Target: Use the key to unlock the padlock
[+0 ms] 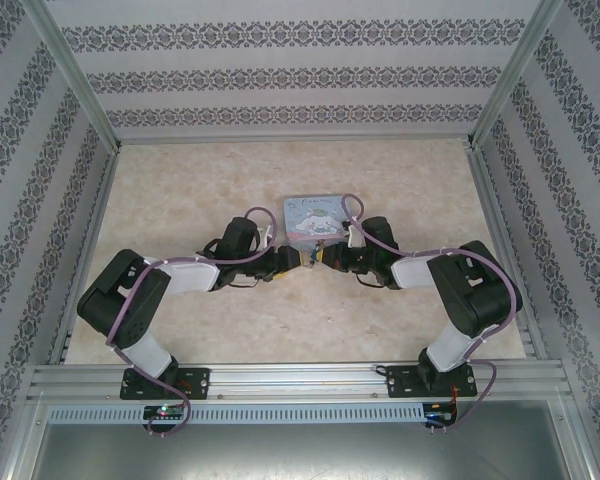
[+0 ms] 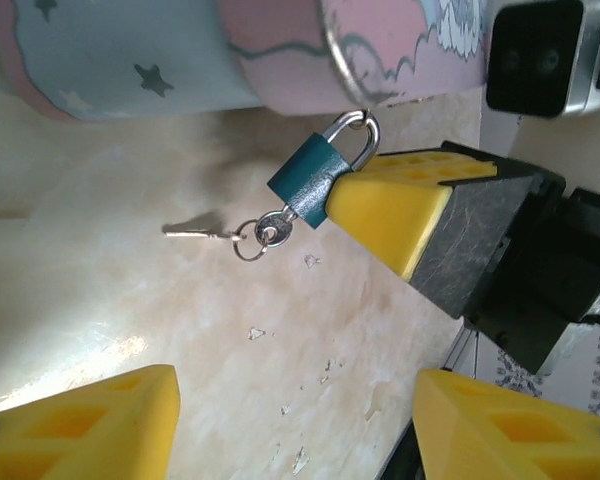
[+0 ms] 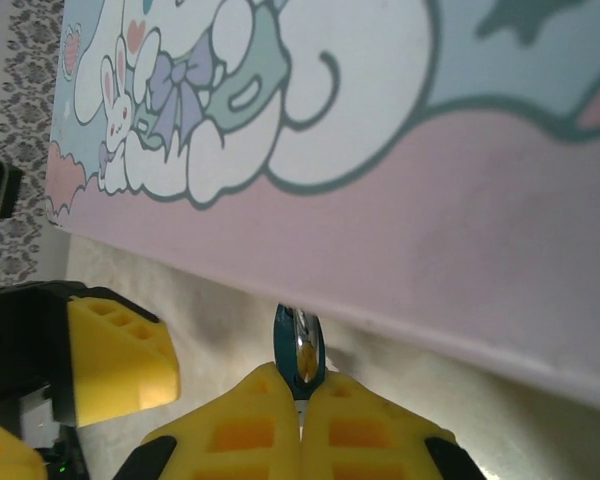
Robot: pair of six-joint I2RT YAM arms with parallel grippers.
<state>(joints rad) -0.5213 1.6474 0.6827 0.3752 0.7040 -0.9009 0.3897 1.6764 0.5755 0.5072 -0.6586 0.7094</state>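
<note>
Two grippers are sharing this: my right gripper (image 3: pixel 300 390) is clenching the padlock (image 2: pixel 308 180) just beside the tin box (image 2: pixel 130 60), the key (image 2: pixel 273 229) seemingly seated in it; my left gripper (image 2: pixel 295 390) is hovering released, needing next to pinch and turn that key.

Tiny blue padlock (image 2: pixel 310 182), silvery shackle closed, pinched in right hand (image 3: pixel 301 390), key (image 2: pixel 274 229) at its base

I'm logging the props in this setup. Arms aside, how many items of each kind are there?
Padlock: 1
Keys: 2, one at the padlock's base, one lying out on the ring
Key ring: 1
Tin box: 1
Total: 5
</note>
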